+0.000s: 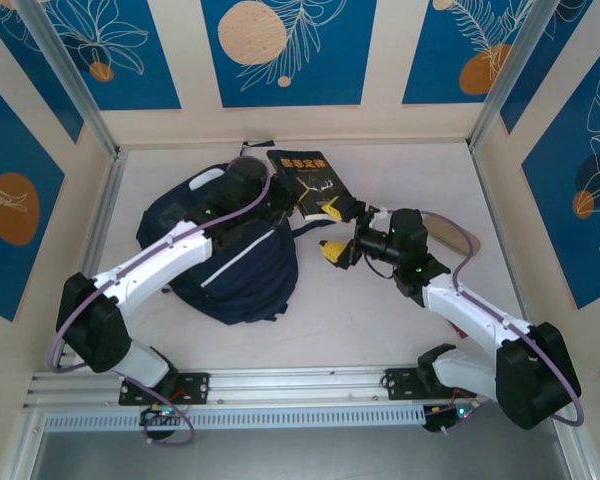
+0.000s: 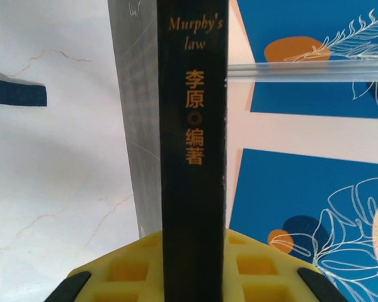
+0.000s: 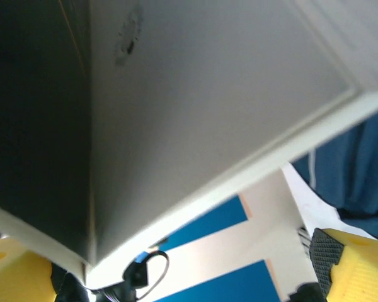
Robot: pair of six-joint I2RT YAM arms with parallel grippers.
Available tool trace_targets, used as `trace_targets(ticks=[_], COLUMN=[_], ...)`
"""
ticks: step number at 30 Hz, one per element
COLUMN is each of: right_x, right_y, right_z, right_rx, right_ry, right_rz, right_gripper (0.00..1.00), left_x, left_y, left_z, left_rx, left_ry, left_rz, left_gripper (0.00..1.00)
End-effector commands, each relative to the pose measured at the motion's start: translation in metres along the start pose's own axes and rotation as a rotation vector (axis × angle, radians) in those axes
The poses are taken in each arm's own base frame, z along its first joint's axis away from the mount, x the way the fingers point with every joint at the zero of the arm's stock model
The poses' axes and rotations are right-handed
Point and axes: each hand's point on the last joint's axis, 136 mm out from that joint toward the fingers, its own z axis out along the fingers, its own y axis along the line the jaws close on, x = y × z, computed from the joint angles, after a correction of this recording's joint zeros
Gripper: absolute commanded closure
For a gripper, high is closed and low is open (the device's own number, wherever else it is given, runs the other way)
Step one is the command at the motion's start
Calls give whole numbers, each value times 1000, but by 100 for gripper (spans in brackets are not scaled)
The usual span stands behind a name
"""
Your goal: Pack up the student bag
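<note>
The student bag (image 1: 235,265), a dark navy backpack with a white stripe, lies left of centre on the white table. My left arm reaches across it, and my left gripper (image 1: 280,197) is shut on a black book (image 1: 302,180) just beyond the bag's top. In the left wrist view the yellow jaws of the left gripper (image 2: 192,277) clamp the spine of the book (image 2: 192,157), which has orange lettering. My right gripper (image 1: 332,230) is open at the book's near right corner. The book's grey underside (image 3: 176,94) hangs above the wide-apart yellow fingers (image 3: 359,264), with the bag (image 3: 359,170) at the right.
Blue-patterned walls (image 1: 280,40) close in the table on three sides. An aluminium rail (image 1: 300,385) runs along the near edge. A tan flat object (image 1: 450,235) lies behind the right arm. A dark blue strip (image 2: 16,92) lies on the table at the left.
</note>
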Motion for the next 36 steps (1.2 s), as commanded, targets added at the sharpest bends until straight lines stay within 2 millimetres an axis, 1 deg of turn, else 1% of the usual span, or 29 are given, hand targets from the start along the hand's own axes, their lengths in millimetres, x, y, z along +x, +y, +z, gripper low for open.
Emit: trace_targets(ticks=[1,2,7,12,14,17,22,24,26,27,28,30,32,33,36], right_x=[-7,-9,-10,-11,-11,-7,-5,-5,-5,-6,-7,-7,-6,-5,-6], right_y=[32,34,38,41,46,51,53,54,52,49,48,44,39,35,27], right_z=[3,4,8,13,14,16,16,15,13,11,9,3,-5,-10,-30], right_rx=[-111,-115,-114,-122,-139,-155,-159,-162,-157,-145,-134,-101,-61,-28,61], right_ry=[-47,-53,-56,-52,-39,-9,1,3,3,3,2,0,-10,-19,-58], right_rz=[19,26,29,43,33,28,21,16,13,9,3,-32,-87,-119,-256], right_gripper=[6,8,27,43,46,49,58,66,77,82,86,92,95,96,96], left_x=[-11,-10,-9,-6,-4,-1,5,7,8,7,8,7,6,5,3], left_y=[-41,-41,-38,-31,-27,-23,-20,-17,-15,-13,-10,1,16,28,46], left_z=[-18,-19,-27,-33,-34,-33,-32,-31,-33,-35,-36,-42,-48,-52,-61], left_rx=[137,139,131,125,121,120,127,130,129,123,111,59,-9,-57,-132], left_ry=[-53,-53,-67,-60,-54,-41,-18,-19,-24,-30,-32,-46,-61,-72,-92], left_rz=[-47,-53,-71,-95,-103,-112,-111,-116,-112,-105,-98,-66,-20,3,102], left_gripper=[97,97,97,97,97,96,96,96,94,89,83,62,45,40,28])
